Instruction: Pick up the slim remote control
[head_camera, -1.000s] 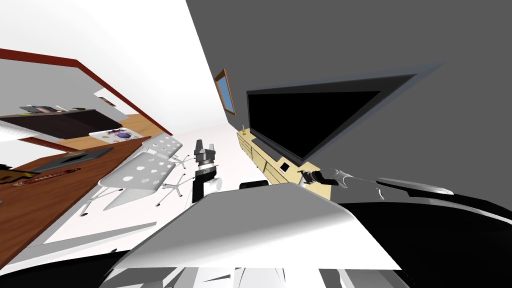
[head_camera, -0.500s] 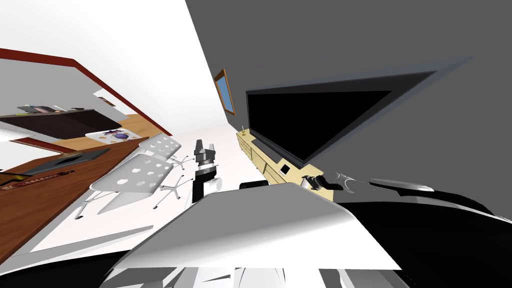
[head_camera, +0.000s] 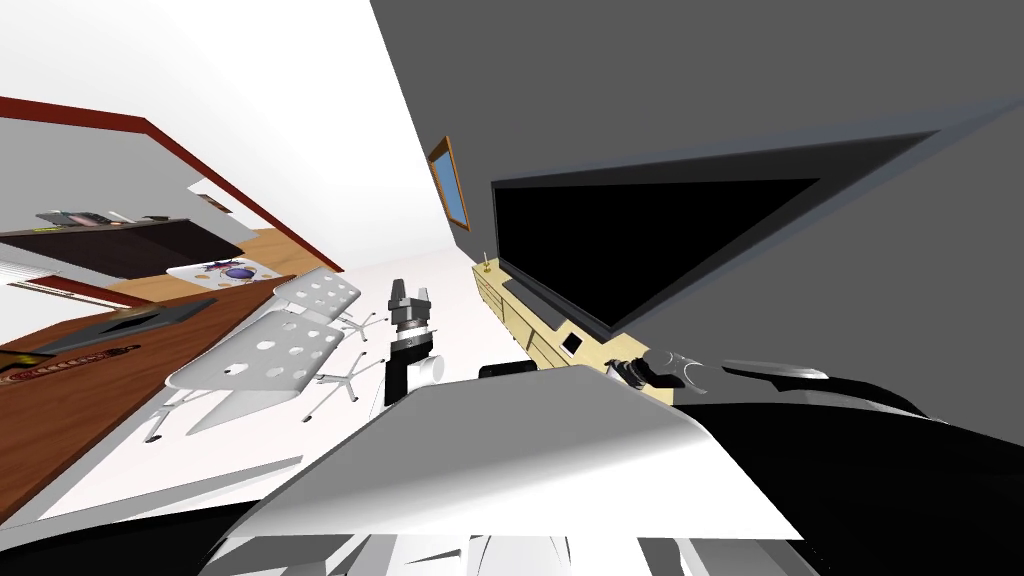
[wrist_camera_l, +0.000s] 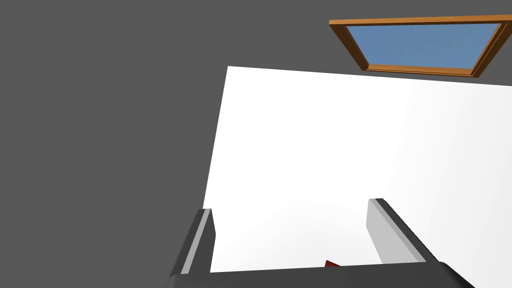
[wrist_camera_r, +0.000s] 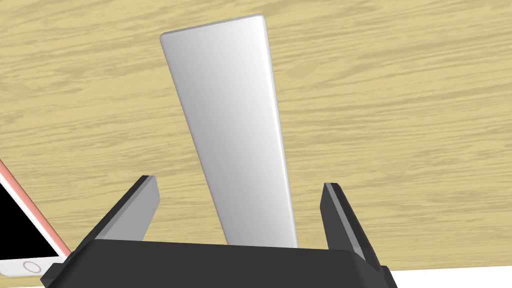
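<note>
Big black TV (head_camera: 640, 240) stands on a long light wood tabletop (wrist_camera_r: 400, 125). My right hand (wrist_camera_r: 240, 186) is down low over that wood, while my left hand (wrist_camera_l: 291, 207) is up out in front of me, fingers apart and holding nothing. The right hand's fingers are spread wide too, with the slim grey remote (wrist_camera_r: 235, 135) lying flat on the tabletop right between them, neither finger touching it, its near end hidden behind the hand's dark body, and a phone (wrist_camera_r: 25, 245) with a pinkish rim lies flat just off to one side of that hand.
</note>
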